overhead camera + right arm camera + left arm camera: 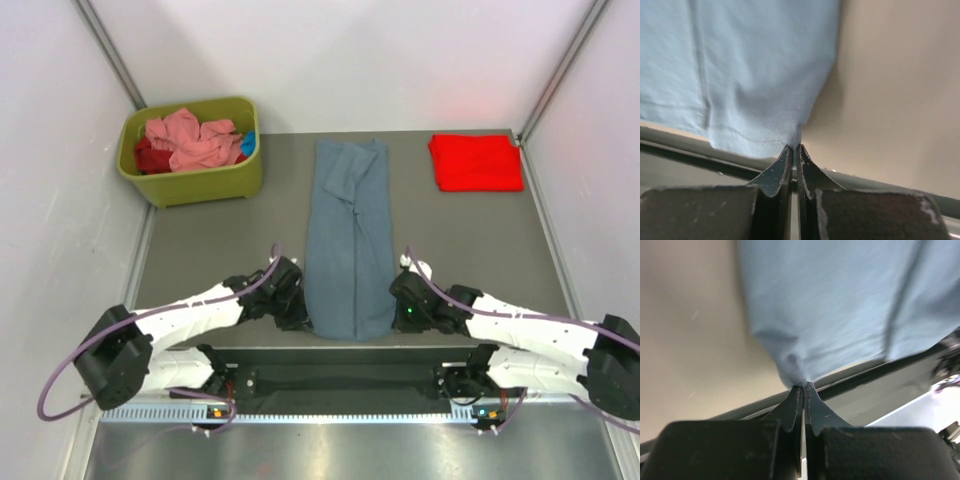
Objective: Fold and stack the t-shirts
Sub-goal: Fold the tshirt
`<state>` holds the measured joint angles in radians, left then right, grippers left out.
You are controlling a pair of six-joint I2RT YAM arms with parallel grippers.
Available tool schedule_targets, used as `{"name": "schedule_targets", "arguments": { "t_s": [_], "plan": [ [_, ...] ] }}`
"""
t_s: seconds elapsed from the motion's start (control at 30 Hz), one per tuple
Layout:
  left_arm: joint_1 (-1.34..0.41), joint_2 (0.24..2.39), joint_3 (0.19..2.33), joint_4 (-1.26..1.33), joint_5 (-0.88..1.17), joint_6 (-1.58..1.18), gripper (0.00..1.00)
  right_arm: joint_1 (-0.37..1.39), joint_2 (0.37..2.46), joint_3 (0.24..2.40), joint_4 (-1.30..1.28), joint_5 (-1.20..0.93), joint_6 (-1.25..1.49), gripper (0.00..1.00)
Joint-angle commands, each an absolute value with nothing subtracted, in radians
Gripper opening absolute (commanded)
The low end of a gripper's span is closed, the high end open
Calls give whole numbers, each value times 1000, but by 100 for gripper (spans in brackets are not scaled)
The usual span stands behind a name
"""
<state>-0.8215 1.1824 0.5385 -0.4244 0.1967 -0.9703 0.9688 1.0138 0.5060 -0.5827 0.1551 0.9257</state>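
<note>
Pinching near corners of the t-shirt (pixel 350 240): left hand (pixel 802 388), right hand (pixel 794 147); long axis runs straight away from both.

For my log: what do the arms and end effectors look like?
The left arm and right arm have white shells, black joints and purple cables. The left end effector and right end effector each have two dark tapered fingers.

Olive bin (pixel 200 181) back-left, red t-shirt (pixel 476 162) back-right
</note>
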Motion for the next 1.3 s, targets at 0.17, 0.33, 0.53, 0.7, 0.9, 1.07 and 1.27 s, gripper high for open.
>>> {"name": "schedule_targets", "arguments": {
  "t_s": [0.17,0.33,0.53,0.7,0.9,1.07,1.27],
  "plan": [
    [-720,1398,796,-379,172,-907,0,882,1221,759,-560,271,668,0],
    [-614,1555,1032,-408,161,-828,0,741,1365,897,-523,232,501,0],
    [-514,1761,1285,-406,195,-738,0,647,1543,1098,-534,209,393,0],
    [-462,1925,1469,-428,189,-697,0,591,1682,1271,-537,201,342,0],
    [-411,2043,1606,-336,181,-638,0,551,1810,1425,-532,236,295,0],
    [-380,2097,1666,-324,175,-641,0,503,1899,1560,-560,204,268,0],
    [-347,2132,1666,-199,230,-652,0,446,1996,1684,-603,132,255,0]
  ]
}}
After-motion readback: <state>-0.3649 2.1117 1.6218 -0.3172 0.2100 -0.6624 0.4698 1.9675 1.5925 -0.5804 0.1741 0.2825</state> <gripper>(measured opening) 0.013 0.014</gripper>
